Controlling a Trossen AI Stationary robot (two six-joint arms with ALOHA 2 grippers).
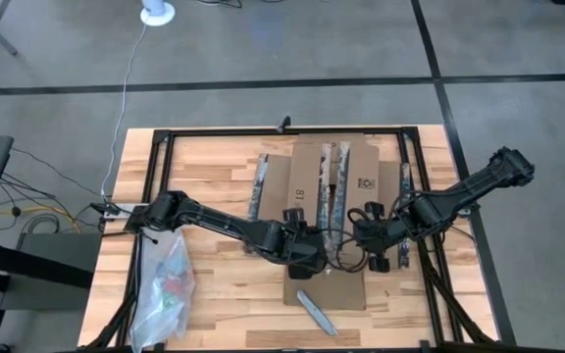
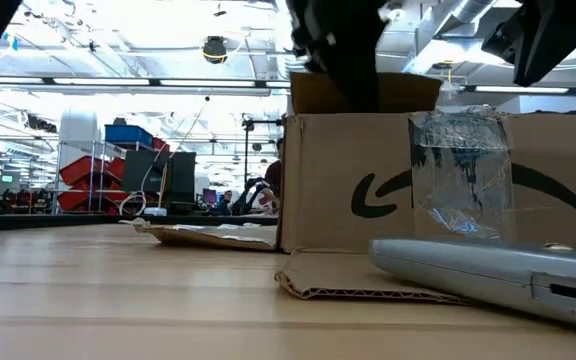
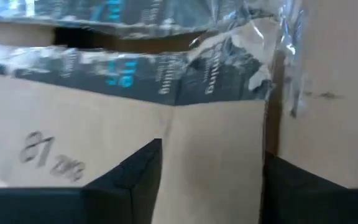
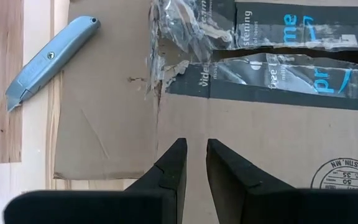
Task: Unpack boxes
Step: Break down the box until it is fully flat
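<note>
The brown cardboard box (image 1: pixel 327 196) lies in the middle of the table with its flaps spread out. Torn dark printed tape (image 4: pixel 291 84) runs along the flap edges. An "81" print (image 3: pixel 33 146) shows on one flap. My left gripper (image 1: pixel 307 245) is over the box's near part, open wide, with bare cardboard showing between its fingers (image 3: pixel 213 155). My right gripper (image 1: pixel 366 240) is beside it, toward the table's right. It points at a flap (image 4: pixel 194 146), and only a narrow gap separates its fingers, with nothing between them. My left gripper stands very close to the flap cardboard (image 3: pixel 216 137); I cannot tell whether it touches. My right gripper stands close over the flap (image 4: pixel 191 124); I cannot tell whether it touches either.
A grey utility knife (image 1: pixel 317 312) lies on the box's near flap by the table's front edge. A clear plastic bag (image 1: pixel 165 289) with small items lies at the near left. The black frame rails (image 1: pixel 410 157) run around the tabletop.
</note>
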